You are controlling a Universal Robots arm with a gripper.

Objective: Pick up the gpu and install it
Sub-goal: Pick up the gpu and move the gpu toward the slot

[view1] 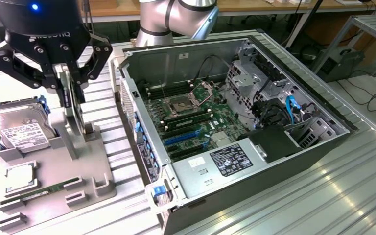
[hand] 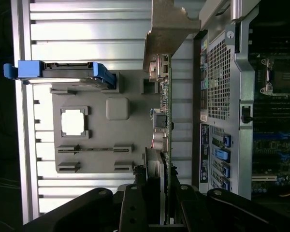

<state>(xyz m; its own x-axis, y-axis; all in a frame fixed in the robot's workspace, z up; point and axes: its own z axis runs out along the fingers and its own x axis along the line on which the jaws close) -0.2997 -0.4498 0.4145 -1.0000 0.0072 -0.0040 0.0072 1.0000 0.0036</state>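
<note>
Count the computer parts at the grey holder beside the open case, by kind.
Boxy silver hard drive with white label: 1
Square silver processor chip: 1
Slim green memory stick: 1
Dark flat expansion card with silver bracket: 1
Total: 4

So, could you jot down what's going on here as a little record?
gripper: shut on gpu
gpu: upright, over the grey tray; lifted clear or not, cannot tell
tray also holds: hard drive, memory stick
case: open, at the exterior view's right of the tray
motherboard: showing inside the case
</note>
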